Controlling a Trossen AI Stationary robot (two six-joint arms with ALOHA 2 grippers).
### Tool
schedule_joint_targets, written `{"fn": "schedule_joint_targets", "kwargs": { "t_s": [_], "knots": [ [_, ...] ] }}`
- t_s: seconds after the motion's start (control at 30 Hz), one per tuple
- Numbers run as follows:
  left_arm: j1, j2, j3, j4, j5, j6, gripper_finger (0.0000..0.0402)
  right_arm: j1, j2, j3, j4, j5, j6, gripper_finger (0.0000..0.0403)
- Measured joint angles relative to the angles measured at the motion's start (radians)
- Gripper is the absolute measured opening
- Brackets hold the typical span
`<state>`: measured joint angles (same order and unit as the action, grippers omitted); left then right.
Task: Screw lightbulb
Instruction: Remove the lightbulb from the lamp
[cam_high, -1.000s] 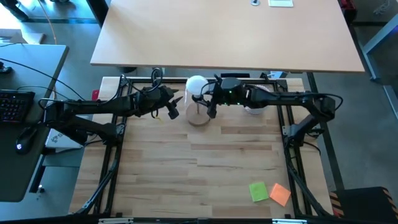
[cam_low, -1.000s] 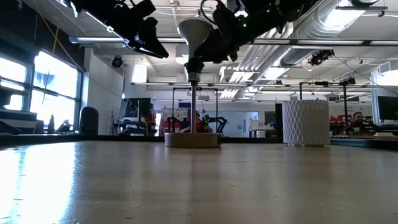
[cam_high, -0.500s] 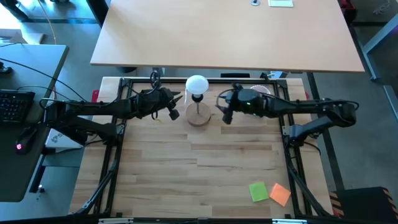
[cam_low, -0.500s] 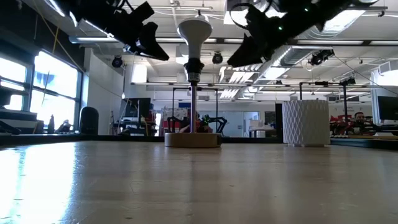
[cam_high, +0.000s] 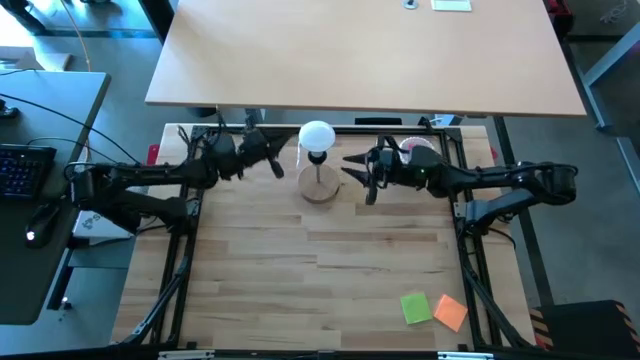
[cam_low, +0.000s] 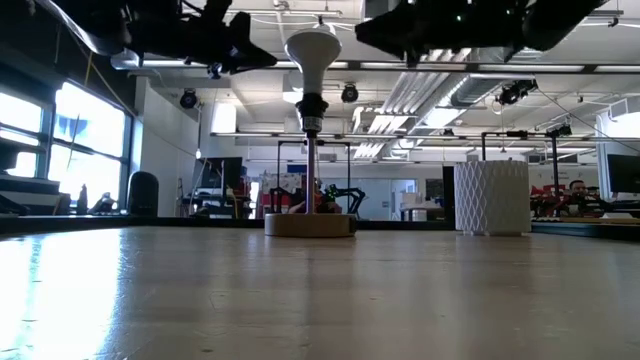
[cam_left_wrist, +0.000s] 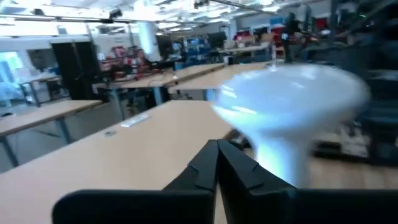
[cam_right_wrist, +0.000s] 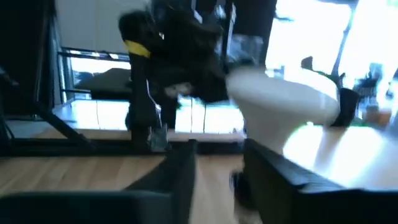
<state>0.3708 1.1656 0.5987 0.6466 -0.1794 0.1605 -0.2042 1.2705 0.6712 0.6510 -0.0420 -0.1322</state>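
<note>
The small matte white lightbulb (cam_high: 317, 135) with its round globe head up sits screwed into the black socket of the round wooden lamp base (cam_high: 320, 190), which stands near the far edge of the light wooden slatted table (cam_high: 330, 270). In the low view the bulb (cam_low: 312, 52) tops the thin post rising from the base (cam_low: 309, 224). Neither gripper touches it.

The left gripper (cam_high: 276, 166) hangs in the air just left of the bulb, its 2 dark fingers (cam_left_wrist: 208, 163) clenched together on nothing; the left wrist view shows the bulb (cam_left_wrist: 292, 106) close ahead.

The right gripper (cam_high: 353, 168) hangs just right of the bulb, its fingers (cam_right_wrist: 180, 168) standing apart with a gap between them, gripping nothing.

A white ribbed cup (cam_low: 490, 197) stands near the table's far right. A green square note (cam_high: 416, 307) and an orange one (cam_high: 451, 312) lie near the front right edge.
</note>
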Motion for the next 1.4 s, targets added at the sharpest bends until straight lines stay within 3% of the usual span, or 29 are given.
{"fn": "schedule_joint_targets", "kwargs": {
  "t_s": [0.1, 0.17, 0.3, 0.47, 0.6, 0.87, 1.2, 1.4],
  "knots": [
    [0.077, 0.0, 0.026, -0.007, 0.071, -0.025, 0.0002, -0.023, 0.0, 0.051, -0.027, -0.054, -0.036, 0.0043],
    [0.127, 0.002, 0.044, -0.005, 0.155, -0.067, 0.0001, -0.045, 0.0, 0.078, -0.038, -0.075, -0.056, 0.0012],
    [0.183, 0.047, 0.081, -0.005, 0.281, -0.141, 0.0001, -0.102, 0.0, 0.099, -0.049, -0.101, -0.026, 0.0016],
    [0.181, 0.151, 0.143, -0.004, 0.33, -0.145, 0.0001, -0.168, 0.048, 0.102, -0.002, -0.261, 0.044, 0.0002],
    [0.172, 0.205, 0.174, -0.004, 0.335, -0.133, 0.0001, -0.187, 0.115, 0.102, 0.073, -0.31, 0.074, 0.0004],
    [0.151, 0.209, 0.177, -0.009, 0.405, -0.133, 0.0001, -0.202, 0.164, 0.102, 0.16, -0.31, 0.093, 0.0001],
    [0.096, 0.206, 0.177, -0.069, 0.405, -0.133, 0.0001, -0.225, 0.164, 0.113, 0.144, -0.314, 0.107, 0.0001],
    [0.07, 0.186, 0.177, -0.123, 0.407, -0.133, 0.0, -0.235, 0.164, 0.119, 0.141, -0.217, 0.11, 0.0]
  ]
}}
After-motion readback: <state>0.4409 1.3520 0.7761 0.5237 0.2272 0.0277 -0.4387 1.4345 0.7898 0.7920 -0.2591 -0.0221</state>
